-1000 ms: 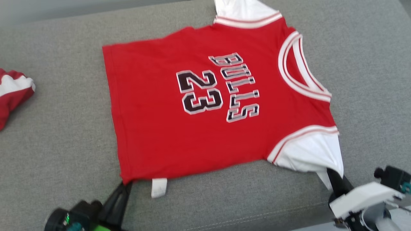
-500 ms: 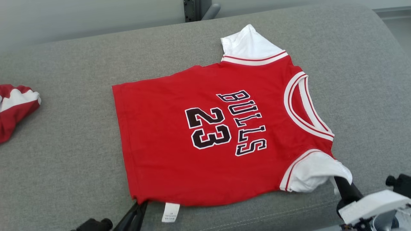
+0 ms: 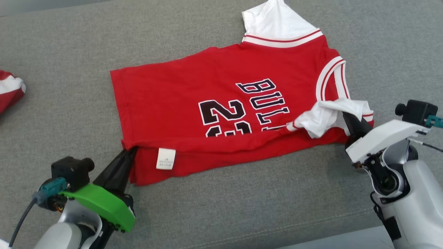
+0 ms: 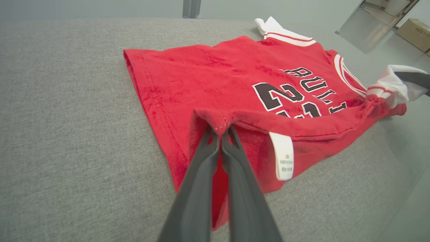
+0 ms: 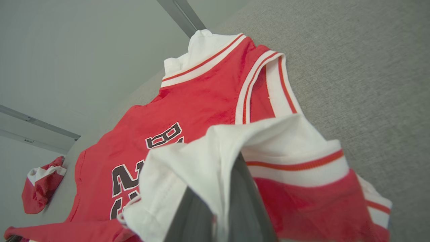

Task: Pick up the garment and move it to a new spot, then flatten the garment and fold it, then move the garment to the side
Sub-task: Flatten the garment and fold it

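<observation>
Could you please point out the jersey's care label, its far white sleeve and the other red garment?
care label [image 3: 165, 158], head view, middle of the white tag.
far white sleeve [image 3: 277, 20], head view, centre of its white cloth.
other red garment [image 3: 8, 98], head view, its bunched cloth.

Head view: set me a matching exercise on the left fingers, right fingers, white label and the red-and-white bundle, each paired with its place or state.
Things:
1 left fingers
2 right fingers
3 white label
4 red-and-white bundle

Places or states:
A at the left edge of the grey cushion
B shut on the white sleeve of the jersey
C on the jersey's folded-over red edge
D shut on the jersey's red hem corner

Pairs: 1-D; 2-B; 3-C; 4-A
</observation>
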{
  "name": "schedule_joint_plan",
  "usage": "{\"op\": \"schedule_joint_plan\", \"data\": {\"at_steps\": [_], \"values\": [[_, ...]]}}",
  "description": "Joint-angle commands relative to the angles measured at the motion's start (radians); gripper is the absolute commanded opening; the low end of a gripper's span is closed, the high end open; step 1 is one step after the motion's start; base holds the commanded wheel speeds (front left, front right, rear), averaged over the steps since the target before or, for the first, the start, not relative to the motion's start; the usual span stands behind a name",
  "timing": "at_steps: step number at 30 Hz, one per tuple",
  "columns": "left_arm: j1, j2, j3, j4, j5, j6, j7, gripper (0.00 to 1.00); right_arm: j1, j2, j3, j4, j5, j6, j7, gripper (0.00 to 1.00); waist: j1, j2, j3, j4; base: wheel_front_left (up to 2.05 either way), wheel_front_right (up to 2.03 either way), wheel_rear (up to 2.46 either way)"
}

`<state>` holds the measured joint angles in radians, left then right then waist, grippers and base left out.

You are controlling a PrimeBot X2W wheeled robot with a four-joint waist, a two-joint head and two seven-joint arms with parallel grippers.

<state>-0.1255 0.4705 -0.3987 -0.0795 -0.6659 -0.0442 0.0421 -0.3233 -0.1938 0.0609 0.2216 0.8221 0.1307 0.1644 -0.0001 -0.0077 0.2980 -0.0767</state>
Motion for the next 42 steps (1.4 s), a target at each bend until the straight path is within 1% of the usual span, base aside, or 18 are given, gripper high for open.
{"op": "schedule_joint_plan", "data": {"at_steps": [1,4,7,9,10,11,12,13,14,15,17,22,24,28,31,33,34,42], "values": [[-0.047,-0.006,0.003,0.035,-0.006,-0.003,0.017,0.0,-0.052,-0.003,0.004,0.038,-0.025,0.0,0.01,0.0,0.0001,0.0077,0.038,0.018,0.0,0.0,0.0],[-0.102,-0.012,-0.006,0.099,0.0,-0.008,0.041,0.0,-0.124,-0.003,0.016,0.102,-0.06,0.0,0.025,0.0,0.0001,0.0077,0.058,0.024,0.0,0.0,0.0],[-0.13,-0.02,-0.017,0.137,0.003,-0.011,0.053,0.0,-0.162,-0.001,0.025,0.143,-0.079,0.0,0.032,0.0,0.0001,0.0077,0.068,0.027,0.0,0.0,0.0],[-0.165,-0.029,-0.033,0.181,0.007,-0.024,0.059,0.0,-0.213,-0.011,0.039,0.195,-0.114,0.0,0.026,0.0,0.0001,0.0077,0.077,0.031,0.0,0.0,0.0],[-0.173,-0.033,-0.038,0.191,0.006,-0.029,0.058,0.0,-0.228,-0.015,0.042,0.206,-0.132,0.0,0.01,0.27,0.0001,0.0077,0.078,0.033,0.0,0.0,0.0],[-0.179,-0.039,-0.04,0.202,0.002,-0.03,0.054,0.0,-0.238,-0.019,0.05,0.218,-0.146,0.0,0.0,1.0,0.0001,0.0077,0.078,0.035,0.0,0.0,0.0],[-0.183,-0.041,-0.044,0.211,0.002,-0.034,0.051,0.0,-0.243,-0.021,0.056,0.228,-0.155,0.0,-0.008,1.0,0.0001,0.0077,0.077,0.036,0.0,0.0,0.0],[-0.184,-0.048,-0.044,0.22,-0.005,-0.033,0.051,0.06,-0.247,-0.024,0.065,0.235,-0.164,0.0,-0.013,1.0,0.0001,0.0077,0.074,0.038,0.0,0.0,0.0],[-0.185,-0.055,-0.04,0.228,-0.009,-0.03,0.043,0.3,-0.252,-0.029,0.072,0.236,-0.171,0.0,-0.024,1.0,0.0001,0.0077,0.07,0.038,0.0,0.0,0.0],[-0.181,-0.056,-0.041,0.234,-0.009,-0.027,0.041,0.49,-0.252,-0.037,0.08,0.234,-0.177,0.0,-0.033,1.0,0.0001,0.0077,0.064,0.038,0.0,0.0,0.0],[-0.161,-0.062,-0.042,0.242,-0.019,-0.023,0.04,1.0,-0.238,-0.056,0.1,0.22,-0.19,0.0,-0.053,1.0,0.0001,0.0077,0.048,0.038,0.0,0.0,0.0],[-0.101,-0.069,-0.031,0.224,-0.03,0.007,0.012,1.0,-0.163,-0.117,0.115,0.153,-0.234,0.0,-0.11,1.0,0.0001,0.0077,-0.01,0.035,0.0,0.0,0.0],[-0.066,-0.075,-0.022,0.207,-0.031,0.03,-0.008,1.0,-0.117,-0.139,0.106,0.121,-0.268,0.0,-0.121,1.0,0.0001,0.0077,-0.038,0.031,0.0,0.0,0.0],[0.019,-0.091,-0.016,0.17,-0.042,0.077,-0.032,1.0,-0.012,-0.17,0.076,0.06,-0.339,0.0,-0.102,1.0,0.0001,0.0077,-0.087,0.021,0.0,0.0,0.0],[0.062,-0.103,-0.016,0.159,-0.06,0.098,-0.026,1.0,0.053,-0.156,0.04,0.026,-0.38,0.0,-0.066,1.0,0.0001,0.0077,-0.099,0.013,0.0,0.0,0.0],[0.076,-0.119,-0.02,0.158,-0.076,0.104,-0.013,1.0,0.088,-0.149,0.011,0.008,-0.42,0.0,-0.028,1.0,0.0001,0.0077,-0.094,0.008,0.0,0.0,0.0],[0.075,-0.117,-0.022,0.16,-0.079,0.104,-0.007,1.0,0.094,-0.14,0.001,0.008,-0.429,0.0,-0.014,1.0,0.0001,0.0077,-0.089,0.006,0.0,0.0,0.0],[0.013,-0.098,-0.021,0.189,-0.107,0.093,0.06,1.0,0.034,-0.107,-0.04,0.045,-0.503,0.0,0.044,1.0,0.0001,0.0077,-0.018,0.014,0.0,0.0,0.0]]}}
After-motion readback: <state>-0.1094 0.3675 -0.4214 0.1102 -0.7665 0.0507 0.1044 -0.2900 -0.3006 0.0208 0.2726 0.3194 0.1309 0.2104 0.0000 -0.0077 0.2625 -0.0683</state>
